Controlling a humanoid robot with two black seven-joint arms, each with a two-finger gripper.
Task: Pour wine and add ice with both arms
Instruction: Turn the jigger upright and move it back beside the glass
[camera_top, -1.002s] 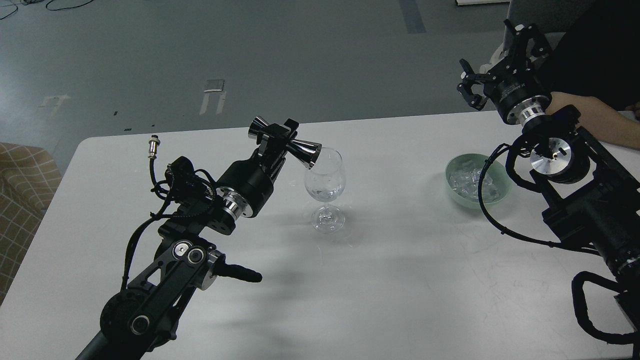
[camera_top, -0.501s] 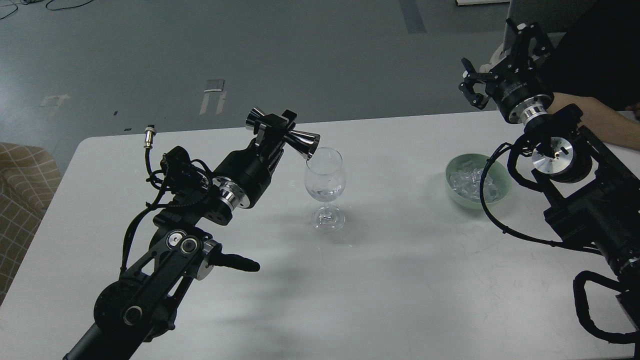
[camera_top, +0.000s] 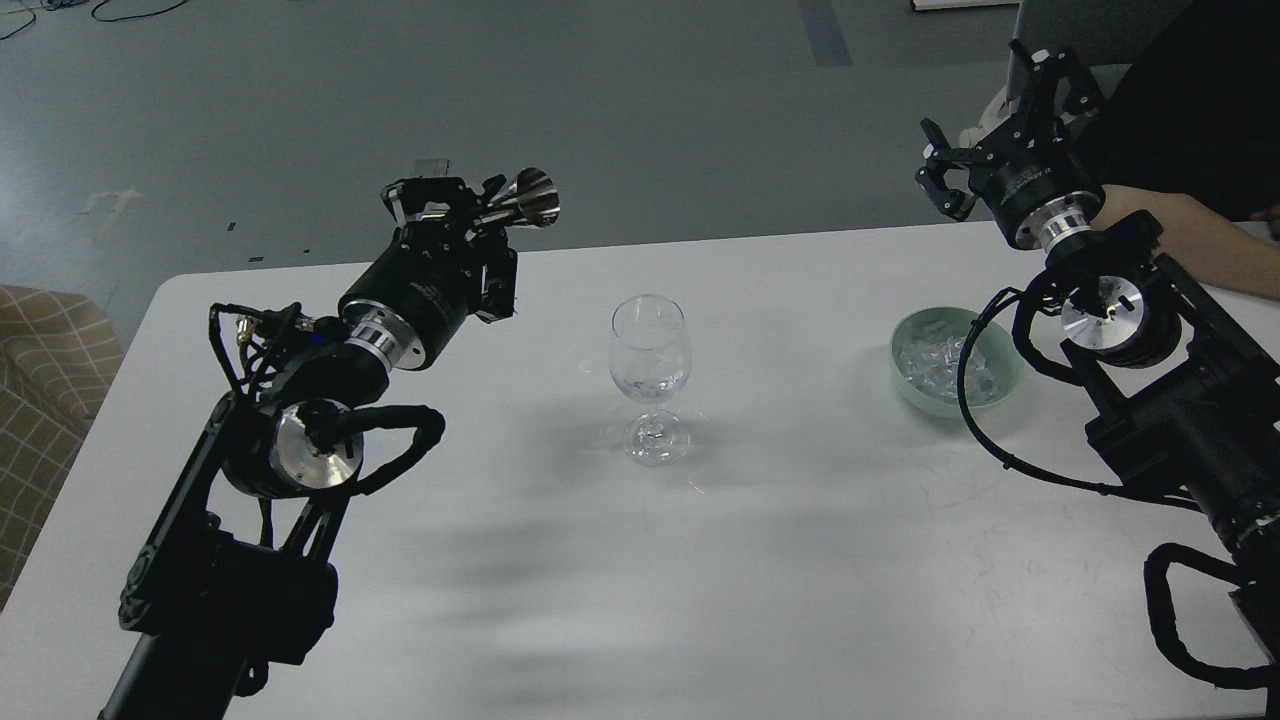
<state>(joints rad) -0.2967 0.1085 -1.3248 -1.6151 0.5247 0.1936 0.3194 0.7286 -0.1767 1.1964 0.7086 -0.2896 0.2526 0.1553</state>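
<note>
Two bulky black jointed arms hang over the white surface (camera_top: 780, 560). The left gripper (camera_top: 478, 213) has its fingers clenched on a shiny steel double-cone jigger (camera_top: 522, 202), held above the far edge, well left of the clear stemmed wine glass (camera_top: 650, 375). The right gripper (camera_top: 985, 120) hovers with fingers spread (nothing between them) beyond the pale green bowl (camera_top: 908, 378) holding the clear, glistening ice cubes (camera_top: 935, 362).
</note>
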